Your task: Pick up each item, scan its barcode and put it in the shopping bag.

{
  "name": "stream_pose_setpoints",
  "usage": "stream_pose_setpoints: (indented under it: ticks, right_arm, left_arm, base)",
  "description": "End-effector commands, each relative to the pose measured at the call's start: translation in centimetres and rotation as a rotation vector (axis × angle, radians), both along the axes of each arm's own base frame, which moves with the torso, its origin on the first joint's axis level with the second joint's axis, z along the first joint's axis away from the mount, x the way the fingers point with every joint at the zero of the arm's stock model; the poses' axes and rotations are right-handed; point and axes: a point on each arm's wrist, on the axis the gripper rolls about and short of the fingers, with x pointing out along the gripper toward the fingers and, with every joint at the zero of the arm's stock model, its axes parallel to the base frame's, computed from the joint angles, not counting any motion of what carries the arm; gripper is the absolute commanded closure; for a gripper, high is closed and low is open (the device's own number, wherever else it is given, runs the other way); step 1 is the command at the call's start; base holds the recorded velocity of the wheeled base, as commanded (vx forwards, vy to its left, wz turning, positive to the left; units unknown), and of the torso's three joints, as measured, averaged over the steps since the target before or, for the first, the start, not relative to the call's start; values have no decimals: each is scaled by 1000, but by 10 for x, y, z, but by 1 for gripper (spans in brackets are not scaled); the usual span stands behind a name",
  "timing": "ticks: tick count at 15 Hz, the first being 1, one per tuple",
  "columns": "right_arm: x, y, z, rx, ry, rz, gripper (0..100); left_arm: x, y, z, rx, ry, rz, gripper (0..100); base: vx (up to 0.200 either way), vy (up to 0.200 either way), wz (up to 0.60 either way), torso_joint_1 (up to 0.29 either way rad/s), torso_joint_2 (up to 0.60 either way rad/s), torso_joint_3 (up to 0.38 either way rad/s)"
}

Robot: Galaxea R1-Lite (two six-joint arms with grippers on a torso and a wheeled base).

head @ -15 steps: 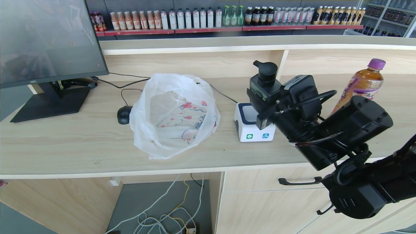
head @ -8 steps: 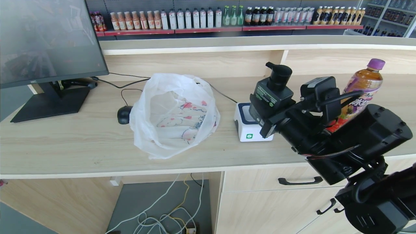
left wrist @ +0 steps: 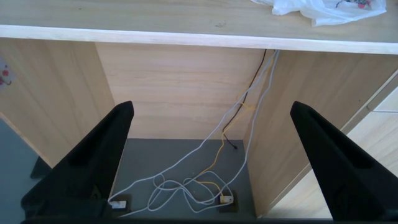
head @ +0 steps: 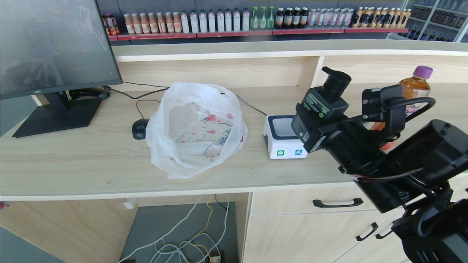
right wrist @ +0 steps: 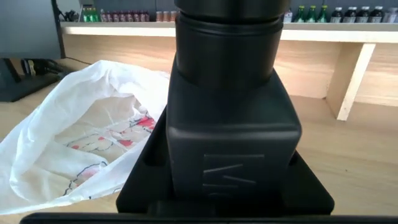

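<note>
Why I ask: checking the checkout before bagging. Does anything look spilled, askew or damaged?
Nothing stands out. The pump bottle is tilted, but only because the right hand grips it near the scanner. The bag slumps open on the counter, with no spill or damage visible.

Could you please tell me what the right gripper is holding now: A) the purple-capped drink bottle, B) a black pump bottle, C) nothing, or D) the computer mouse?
B: the right gripper is clamped on the black pump bottle, held above the counter near the scanner.
</note>
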Motion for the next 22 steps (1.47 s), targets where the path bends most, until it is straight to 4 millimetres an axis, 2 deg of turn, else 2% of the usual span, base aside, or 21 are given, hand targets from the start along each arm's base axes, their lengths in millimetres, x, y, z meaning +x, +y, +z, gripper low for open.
stream_pose_setpoints:
  ticks: [1, 5, 10, 19, 22]
  right_arm:
    - [3, -1, 7, 22, -23, -9, 100]
    - [6, -2, 11, 94, -5, -56, 100]
    - [5, -2, 16, 100, -25, -63, 100]
    - [6, -2, 13, 97, -15, -62, 100]
    - [5, -2, 10, 90, -5, -61, 100]
  left_arm:
    - [0, 0, 0, 0, 0, 1, 0]
    - [0, 0, 0, -4, -2, 1, 0]
    - [0, 0, 0, -4, 0, 1, 0]
    - [0, 0, 0, -3, 0, 1, 0]
    - [0, 0, 0, -4, 0, 1, 0]
  base:
    - [0, 0, 0, 0, 0, 0]
    - [0, 200, 0, 1, 1, 4]
    - [0, 200, 0, 4, 0, 3]
    - [0, 200, 0, 2, 3, 2]
    - [0, 0, 0, 0, 0, 0]
